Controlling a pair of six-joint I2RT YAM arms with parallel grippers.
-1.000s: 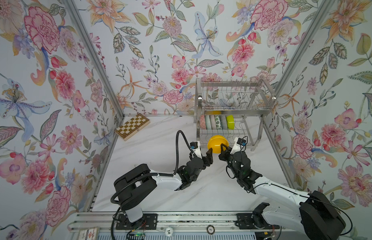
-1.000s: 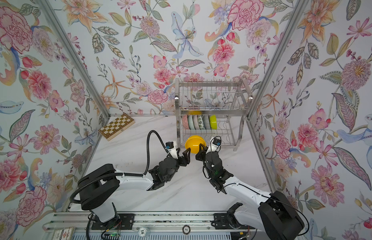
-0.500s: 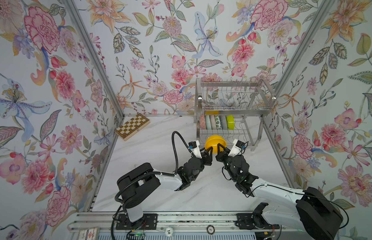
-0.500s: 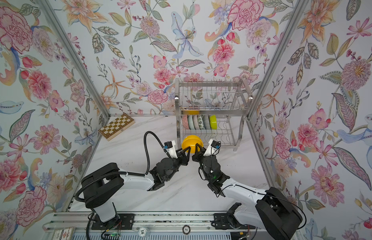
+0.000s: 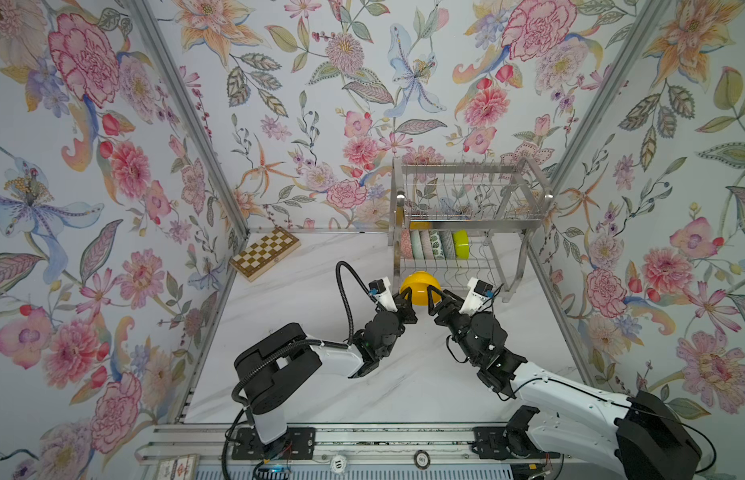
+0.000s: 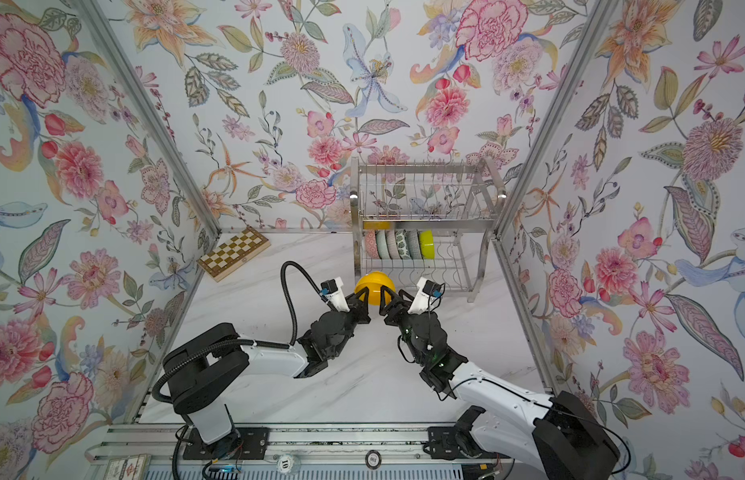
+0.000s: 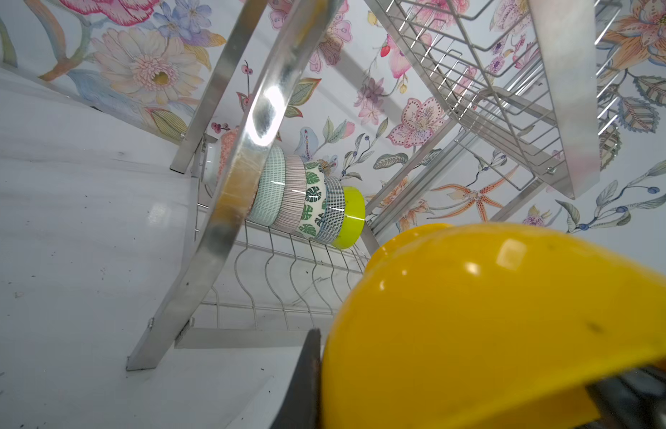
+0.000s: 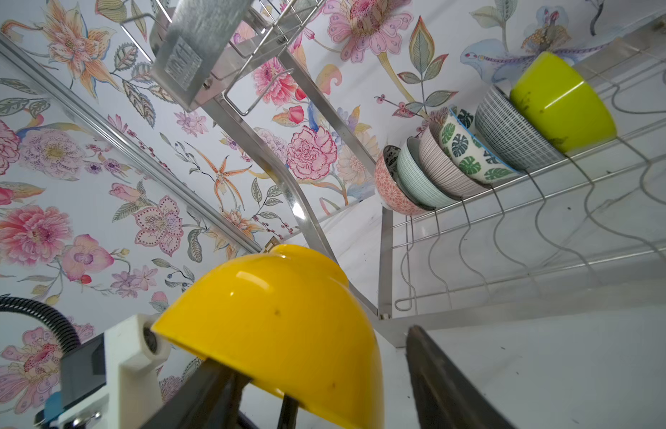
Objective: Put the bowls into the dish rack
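Yellow bowl point(image 7: 491, 315) near dish rack point(image 7: 262, 115)

Lower shelf access, read from the yellow bowl point(image 5: 420, 286)
Free wire slots at 1 o'clock, beyond the lime bowl point(image 5: 460, 243). The dish rack point(image 5: 466, 226) leg obstructs 11 o'clock, and the bowl row point(image 5: 429, 244) fills 12 o'clock.

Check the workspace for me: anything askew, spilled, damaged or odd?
Nothing spilled or broken. The orange-yellow round bowl hangs upside down before the two-tier steel wire dish rack, gripped at its rim by the left gripper; the right gripper stands open beside it. A wooden chessboard lies in the back corner, unrelated to dishes.
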